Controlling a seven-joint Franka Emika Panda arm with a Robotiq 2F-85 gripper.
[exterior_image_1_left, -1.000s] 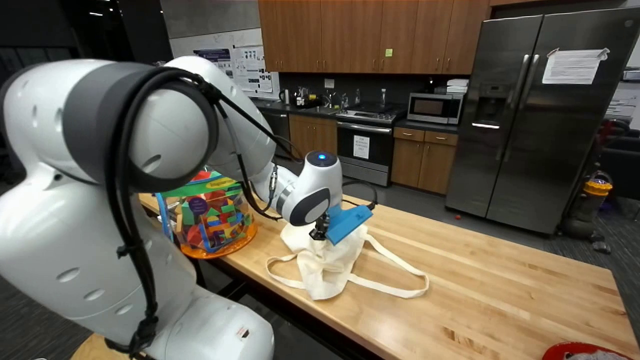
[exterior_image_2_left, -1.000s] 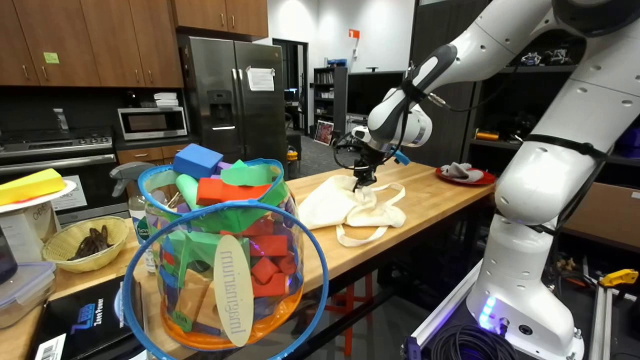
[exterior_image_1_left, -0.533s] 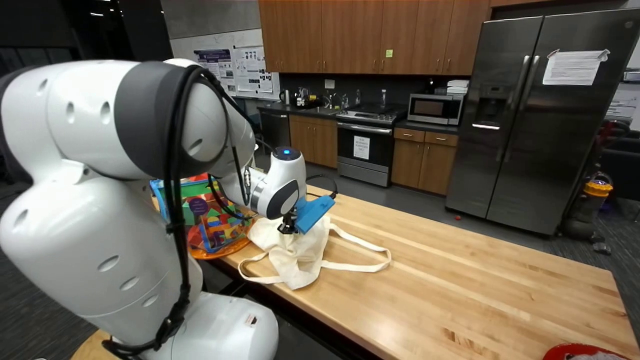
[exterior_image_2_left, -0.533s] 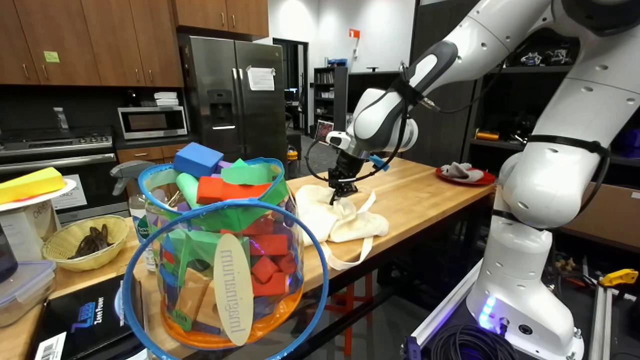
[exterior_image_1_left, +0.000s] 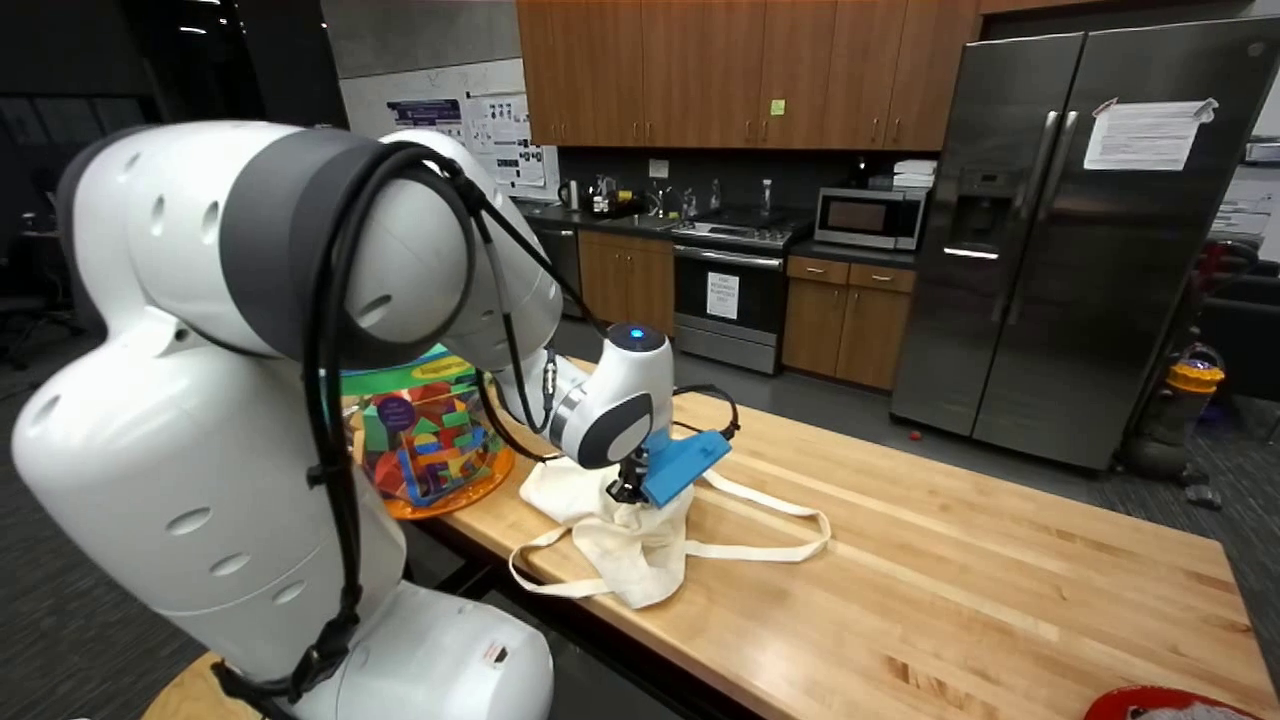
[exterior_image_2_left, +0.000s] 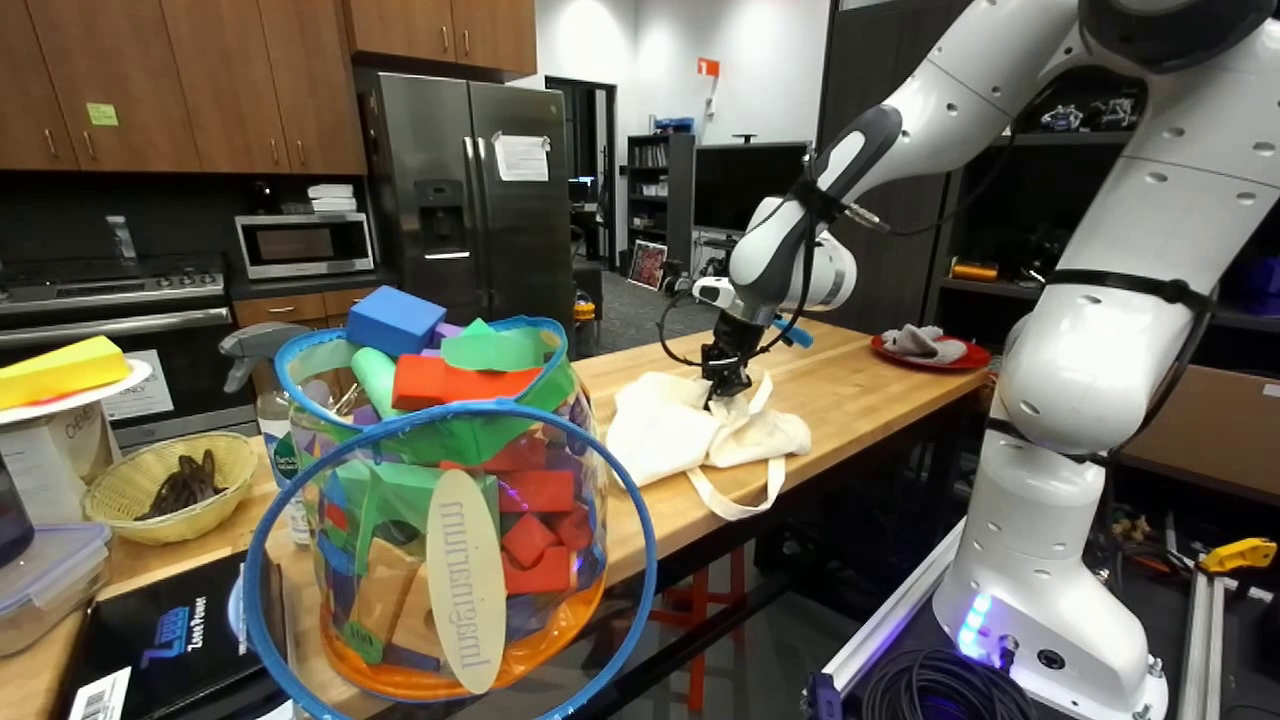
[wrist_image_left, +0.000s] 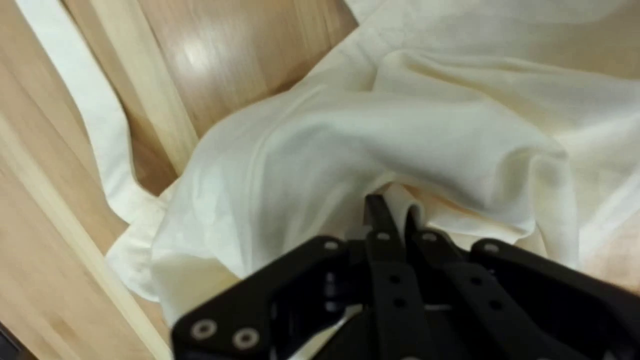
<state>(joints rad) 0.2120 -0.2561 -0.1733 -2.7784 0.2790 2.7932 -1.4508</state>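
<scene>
A cream cloth bag (exterior_image_1_left: 640, 560) lies crumpled on the wooden table, seen in both exterior views, with long straps (exterior_image_1_left: 765, 552) spread out from it. My gripper (wrist_image_left: 395, 207) points down into the bag (wrist_image_left: 300, 150), its fingers drawn close together on a pinched fold of the cloth. That fold rises between the fingertips in the wrist view. In an exterior view the gripper (exterior_image_2_left: 716, 393) sits at the bag's upper middle, where the fabric bunches up around its tips. One strap loop (exterior_image_2_left: 735, 508) reaches the near edge of the table. The bag's inside is hidden.
A clear container of colored blocks (exterior_image_2_left: 465, 520) stands close to the bag on the table (exterior_image_1_left: 950, 570). Farther along is a red plate (exterior_image_2_left: 978, 358) with a grey cloth. A wicker basket (exterior_image_2_left: 235, 475) and a black box (exterior_image_2_left: 200, 620) stand beside the block container.
The gripper dragged the bag toward the block container, then partway back again. The bag and its straps slid along with it both times. The fingers stayed shut on the cloth.
</scene>
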